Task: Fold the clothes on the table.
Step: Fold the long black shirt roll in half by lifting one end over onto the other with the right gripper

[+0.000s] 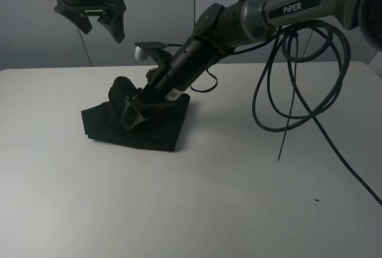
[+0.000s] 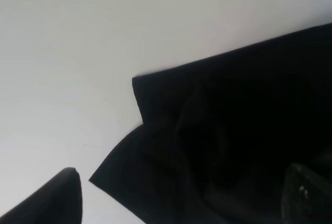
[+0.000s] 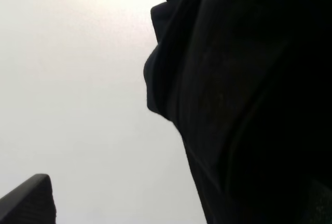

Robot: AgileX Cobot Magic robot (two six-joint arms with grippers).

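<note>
The clothes are a black bundle, roughly folded, on the left half of the white table. No print shows on them. My right gripper reaches across from the right and is down on the bundle's raised left part, open, with cloth bunched around its fingers. In the right wrist view one of its fingers hangs over bare table beside the clothes. My left gripper hangs open high above the table's far left. Its fingers frame a corner of the clothes far below.
Black cables loop down from the right arm onto the table's right side. Grey wall panels close off the far edge. A small dark speck lies near the front right.
</note>
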